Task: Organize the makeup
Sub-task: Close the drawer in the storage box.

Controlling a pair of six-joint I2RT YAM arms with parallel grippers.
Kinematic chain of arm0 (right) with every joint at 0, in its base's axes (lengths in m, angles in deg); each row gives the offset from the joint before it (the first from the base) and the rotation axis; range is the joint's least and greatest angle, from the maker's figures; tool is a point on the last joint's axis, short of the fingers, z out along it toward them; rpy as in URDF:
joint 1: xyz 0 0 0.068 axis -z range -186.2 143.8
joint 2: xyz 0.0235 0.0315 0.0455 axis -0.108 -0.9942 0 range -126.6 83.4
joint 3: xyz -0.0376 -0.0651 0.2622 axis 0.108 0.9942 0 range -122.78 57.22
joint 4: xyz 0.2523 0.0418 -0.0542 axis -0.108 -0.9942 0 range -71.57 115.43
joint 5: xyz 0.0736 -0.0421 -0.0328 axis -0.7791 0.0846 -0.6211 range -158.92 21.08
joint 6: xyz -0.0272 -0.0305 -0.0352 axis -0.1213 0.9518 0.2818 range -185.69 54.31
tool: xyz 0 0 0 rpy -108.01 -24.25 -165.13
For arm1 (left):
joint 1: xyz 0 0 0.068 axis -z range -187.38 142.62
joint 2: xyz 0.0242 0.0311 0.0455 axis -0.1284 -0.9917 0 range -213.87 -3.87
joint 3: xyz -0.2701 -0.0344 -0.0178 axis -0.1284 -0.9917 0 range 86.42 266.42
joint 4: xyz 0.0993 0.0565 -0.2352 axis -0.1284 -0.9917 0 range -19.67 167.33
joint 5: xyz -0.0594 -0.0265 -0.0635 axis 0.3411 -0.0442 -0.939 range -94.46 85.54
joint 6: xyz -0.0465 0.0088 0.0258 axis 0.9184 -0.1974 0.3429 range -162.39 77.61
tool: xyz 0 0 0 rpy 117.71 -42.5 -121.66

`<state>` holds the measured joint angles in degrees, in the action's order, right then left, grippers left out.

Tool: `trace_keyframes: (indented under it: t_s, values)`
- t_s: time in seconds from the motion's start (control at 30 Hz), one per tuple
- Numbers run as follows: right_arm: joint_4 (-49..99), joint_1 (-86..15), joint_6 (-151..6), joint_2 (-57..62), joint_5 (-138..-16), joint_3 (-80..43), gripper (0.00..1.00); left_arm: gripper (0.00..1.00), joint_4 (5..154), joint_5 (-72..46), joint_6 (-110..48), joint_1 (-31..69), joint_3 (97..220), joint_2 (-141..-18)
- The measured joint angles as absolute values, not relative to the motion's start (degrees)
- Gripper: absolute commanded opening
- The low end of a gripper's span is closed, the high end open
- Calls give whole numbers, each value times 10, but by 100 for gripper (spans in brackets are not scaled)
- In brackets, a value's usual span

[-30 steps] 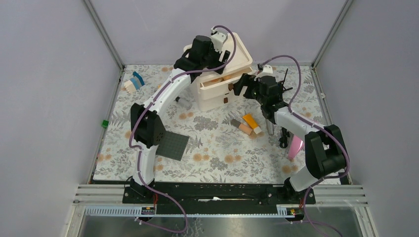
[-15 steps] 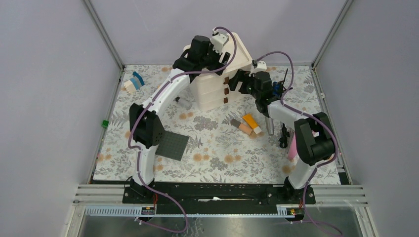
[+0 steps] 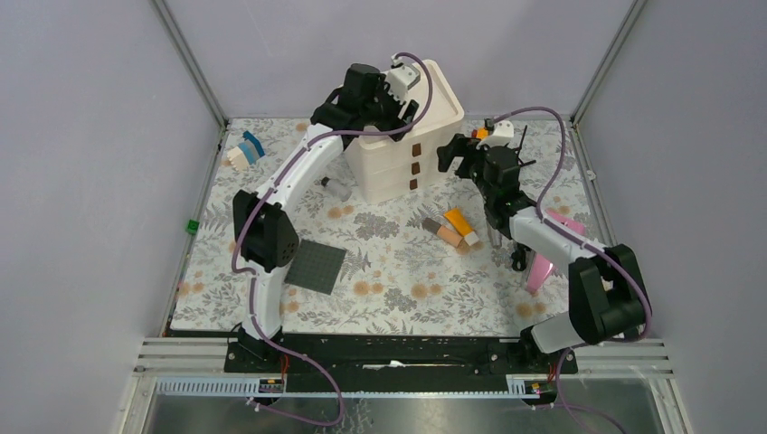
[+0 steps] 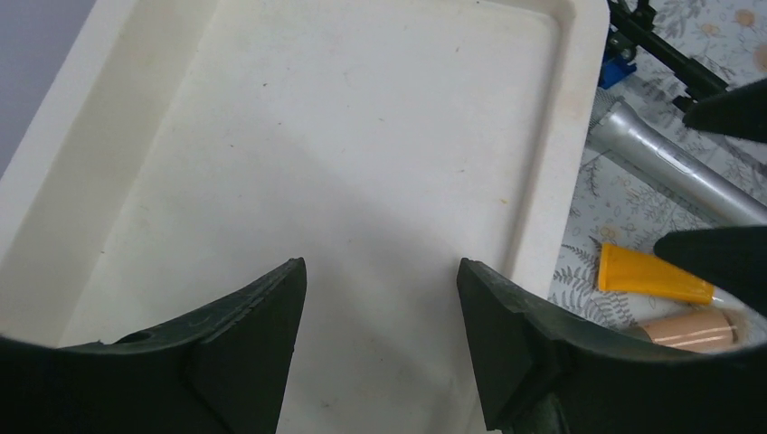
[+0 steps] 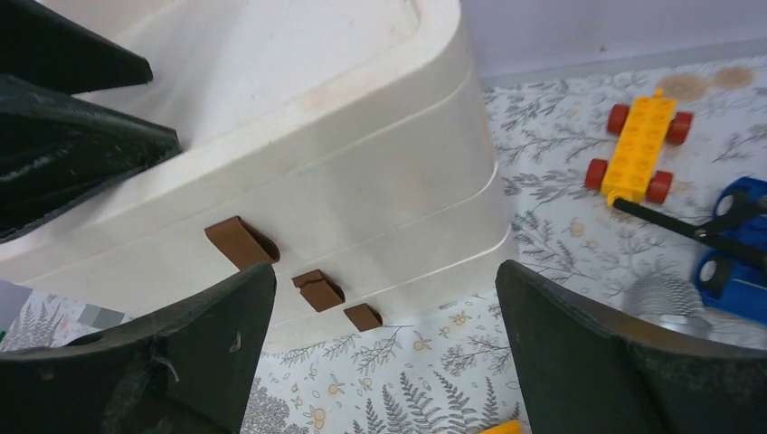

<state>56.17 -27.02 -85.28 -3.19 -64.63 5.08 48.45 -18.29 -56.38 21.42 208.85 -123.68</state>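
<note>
You have the white drawer unit [image 3: 438, 110] at the far middle of the floral table [image 3: 389, 271], all three drawers closed, so you cannot see inside them. Its three brown handles [image 5: 240, 242] face the right gripper [image 5: 384, 269], whose fingers stand wide apart with nothing between them. The left gripper [image 4: 380, 271] hovers over the unit's bare top tray, its fingers likewise spread and empty.

The makeup you can see lies on the cloth in front of the unit. The orange tube [image 3: 459, 222] and the dark-capped beige tube [image 3: 443, 233] lie side by side. The silver-grey tube [image 4: 669, 163] is just beyond them, half covered by the right arm in the top view. A pink piece [image 3: 541, 269] shows beside that arm's elbow, too hidden to identify. The left wrist view shows both tubes partly hidden by gripper fingers.
</note>
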Motion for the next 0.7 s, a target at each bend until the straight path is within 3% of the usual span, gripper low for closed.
trace_keyframes:
  t_s: [0.7]
  values:
    - [420,-270,-805,83,-581,108,100,63,405,-287,-601,214,2082,-1212]
